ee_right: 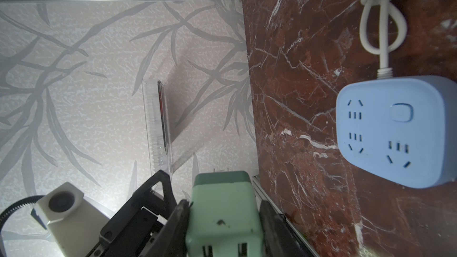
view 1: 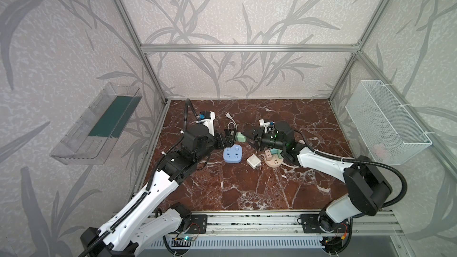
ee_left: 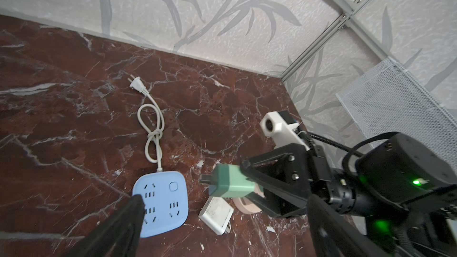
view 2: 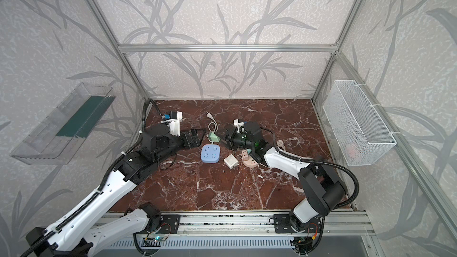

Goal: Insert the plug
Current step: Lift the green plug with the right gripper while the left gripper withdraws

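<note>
My right gripper [view 1: 247,137] [view 2: 223,137] [ee_right: 223,206] is shut on a pale green plug [view 1: 241,136] [view 2: 214,137] [ee_left: 230,182] [ee_right: 223,216], which it holds level above the marble floor. The plug's dark pronged end points at my left gripper [view 1: 231,137] [view 2: 199,137]. That gripper is open, with its wide-spread fingers [ee_left: 133,208] just short of the plug and touching nothing. A blue power strip [view 1: 232,154] [view 2: 210,153] [ee_left: 163,201] [ee_right: 395,132] lies face up just in front of the plug. Its knotted white cord [ee_left: 150,129] runs back to a small white cord plug [view 1: 227,115] [ee_left: 137,84].
A white charger [view 1: 254,161] [view 2: 231,161] [ee_left: 216,215] and a pink round socket [view 1: 273,161] [view 2: 249,161] lie right of the blue strip, partly under my right arm. A wire basket [view 1: 385,122] hangs on the right wall and a clear shelf [view 1: 99,124] on the left wall.
</note>
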`<state>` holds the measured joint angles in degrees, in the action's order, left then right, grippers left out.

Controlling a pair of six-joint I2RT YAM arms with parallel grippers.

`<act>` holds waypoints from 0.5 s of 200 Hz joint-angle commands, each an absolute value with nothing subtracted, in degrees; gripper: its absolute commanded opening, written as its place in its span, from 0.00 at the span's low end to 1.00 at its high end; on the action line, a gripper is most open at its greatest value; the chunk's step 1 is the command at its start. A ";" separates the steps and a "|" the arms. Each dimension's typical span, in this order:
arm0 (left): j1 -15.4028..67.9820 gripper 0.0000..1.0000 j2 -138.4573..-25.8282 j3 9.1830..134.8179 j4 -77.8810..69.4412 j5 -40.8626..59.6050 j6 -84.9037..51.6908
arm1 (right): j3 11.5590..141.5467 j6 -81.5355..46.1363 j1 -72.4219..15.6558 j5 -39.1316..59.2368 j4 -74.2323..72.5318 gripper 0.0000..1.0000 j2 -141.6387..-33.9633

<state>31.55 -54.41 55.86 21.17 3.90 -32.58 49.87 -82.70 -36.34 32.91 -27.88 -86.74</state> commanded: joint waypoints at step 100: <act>9.96 0.82 -60.33 57.27 21.15 49.28 -51.38 | 58.47 -41.83 -32.83 36.55 7.05 0.00 -75.00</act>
<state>13.26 -60.95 60.27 27.20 35.31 -42.48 56.86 -52.45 -32.97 36.07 1.34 -77.52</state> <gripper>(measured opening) 0.850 0.428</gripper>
